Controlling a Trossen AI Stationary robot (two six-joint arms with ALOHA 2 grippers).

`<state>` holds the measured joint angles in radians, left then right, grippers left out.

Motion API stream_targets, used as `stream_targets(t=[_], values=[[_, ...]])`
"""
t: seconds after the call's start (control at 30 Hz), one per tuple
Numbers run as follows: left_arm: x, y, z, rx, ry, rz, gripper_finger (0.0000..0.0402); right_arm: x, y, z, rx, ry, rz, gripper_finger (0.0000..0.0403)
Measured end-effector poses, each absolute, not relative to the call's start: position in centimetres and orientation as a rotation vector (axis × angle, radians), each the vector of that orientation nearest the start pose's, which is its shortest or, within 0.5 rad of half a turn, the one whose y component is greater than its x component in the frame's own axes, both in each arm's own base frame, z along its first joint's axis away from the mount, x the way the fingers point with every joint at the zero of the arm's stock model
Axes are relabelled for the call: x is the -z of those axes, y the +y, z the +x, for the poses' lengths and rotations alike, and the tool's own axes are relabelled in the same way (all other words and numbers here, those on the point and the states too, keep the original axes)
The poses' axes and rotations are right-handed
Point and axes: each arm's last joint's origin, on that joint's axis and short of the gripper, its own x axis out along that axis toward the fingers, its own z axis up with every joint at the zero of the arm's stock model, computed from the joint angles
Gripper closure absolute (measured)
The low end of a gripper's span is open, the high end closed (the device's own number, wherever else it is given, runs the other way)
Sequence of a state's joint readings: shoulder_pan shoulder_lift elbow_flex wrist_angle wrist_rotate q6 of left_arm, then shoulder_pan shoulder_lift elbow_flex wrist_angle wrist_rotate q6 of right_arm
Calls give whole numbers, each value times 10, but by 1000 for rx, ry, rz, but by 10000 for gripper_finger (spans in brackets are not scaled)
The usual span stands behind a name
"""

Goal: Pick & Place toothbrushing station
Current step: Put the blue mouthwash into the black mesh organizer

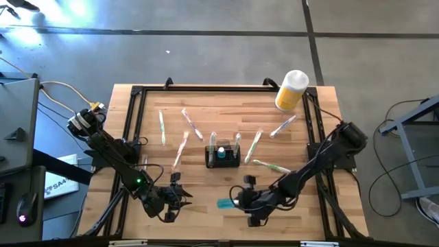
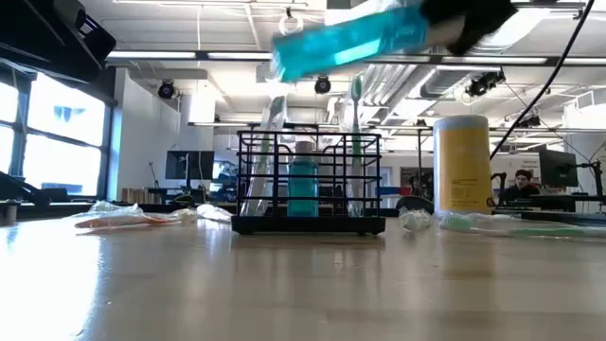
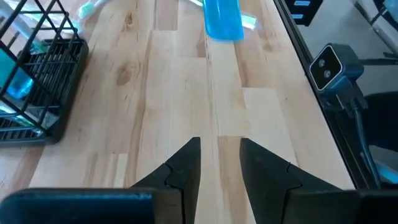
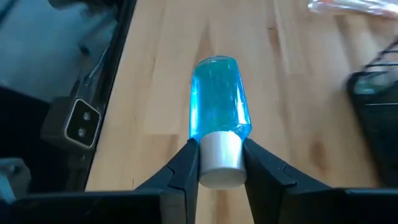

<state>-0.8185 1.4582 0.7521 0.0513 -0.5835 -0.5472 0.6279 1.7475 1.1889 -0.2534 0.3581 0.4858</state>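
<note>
My right claw (image 4: pixel 220 163), shut on the white cap of a blue tube (image 4: pixel 217 93) lying level, hovers at the worktop's (image 1: pixel 206 213) near edge; the toothbrushing station (image 1: pixel 223 157) stands mid-worktop, beyond it, nearer this arm.

The table (image 1: pixel 206 206) is pale wood in jointed planks, smooth with a soft sheen, and the caddy (image 1: pixel 223 158) on it is thin black wire, matt. The bottle (image 4: pixel 217 112) held by its cap is clear blue plastic, glossy and see-through, with a dull silvery-white cap, while the yellow canister (image 2: pixel 462 163) looks like smooth plastic. The toothbrushes (image 1: pixel 186 123) lying about seem wrapped in clear, shiny film, though that is hard to make out.
</note>
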Motion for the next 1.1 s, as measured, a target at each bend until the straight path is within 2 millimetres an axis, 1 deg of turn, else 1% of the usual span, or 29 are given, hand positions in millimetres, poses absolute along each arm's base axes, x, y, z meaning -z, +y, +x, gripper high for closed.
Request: stream_targets(t=[0.07, 0.17, 0.27, 0.33, 0.43, 0.67, 0.77, 0.87, 1.0, 1.1], values=[[-197, -200, 209, 87, 539, -93, 295, -233, 207, 309, -51, 806, 52, 316], [-197, -200, 209, 96, 537, -60, 295, -254, 199, 310, -15, 902, 11, 316], [-197, -200, 209, 107, 536, -20, 295, -273, 189, 315, 13, 939, 6, 316], [-197, -200, 209, 115, 534, 11, 295, -282, 180, 316, 28, 972, -17, 316], [-196, -200, 209, 135, 533, 64, 295, -295, 168, 323, 28, 978, -41, 316], [-196, -199, 210, 183, 527, 207, 295, -309, 137, 334, 19, 996, -172, 316], [-196, -194, 215, 219, 541, 249, 295, -312, 129, 337, -9, 1004, -278, 316], [-195, -184, 225, 252, 563, 252, 295, -314, 123, 338, -27, 1006, -447, 316], [-194, -165, 239, 237, 610, 163, 295, -314, 120, 337, -50, 1013, -728, 316], [-192, -152, 247, 240, 650, 101, 295, -315, 116, 339, -115, 1016, -917, 316]])
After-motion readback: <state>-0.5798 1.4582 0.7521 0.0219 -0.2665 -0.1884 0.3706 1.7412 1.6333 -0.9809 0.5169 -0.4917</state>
